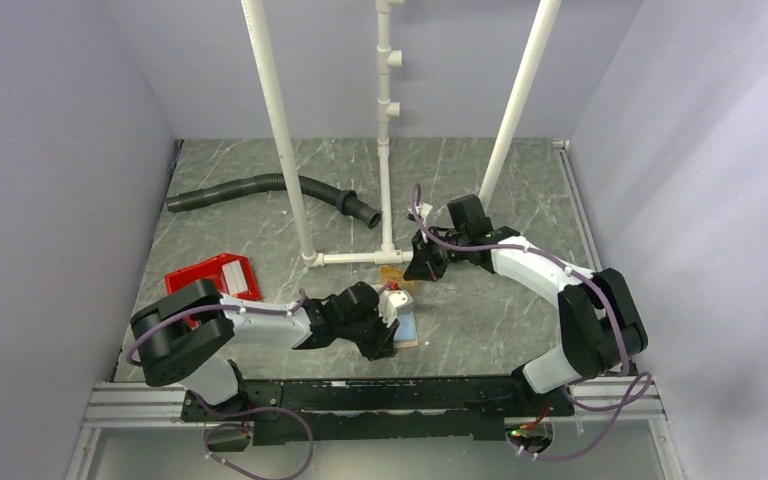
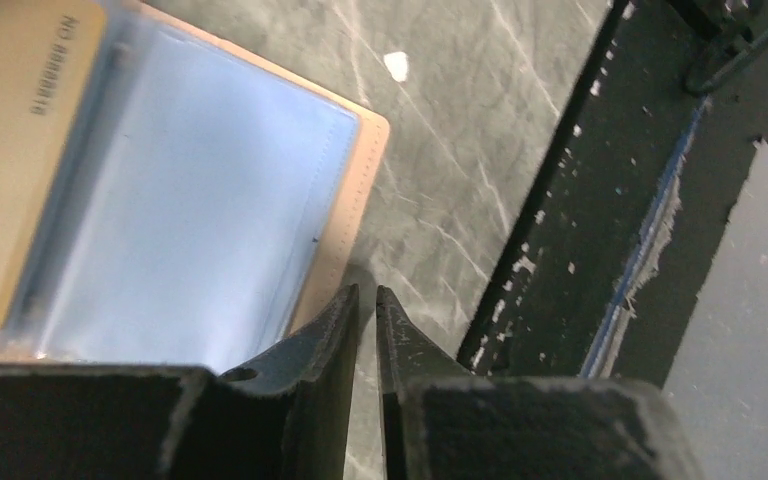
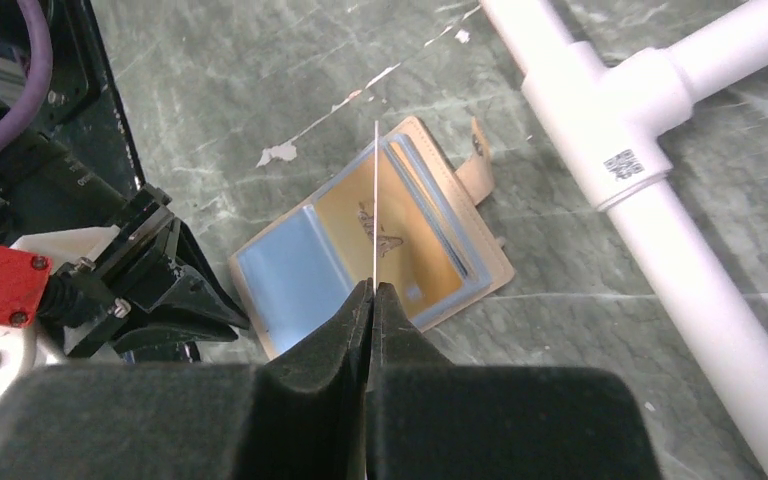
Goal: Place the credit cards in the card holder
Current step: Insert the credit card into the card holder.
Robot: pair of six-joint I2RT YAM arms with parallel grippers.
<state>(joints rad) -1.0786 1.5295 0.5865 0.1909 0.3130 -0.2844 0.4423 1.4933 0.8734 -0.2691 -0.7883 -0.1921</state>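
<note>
Right wrist view alone: credit card (image 3: 374, 200) edge-on between right fingers (image 3: 340, 335)

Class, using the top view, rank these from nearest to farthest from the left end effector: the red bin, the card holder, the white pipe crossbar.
From the left end effector:
1. Card holder, right beside its tips.
2. White pipe crossbar, a little beyond it, toward the back.
3. Red bin, well off to the left.
</note>
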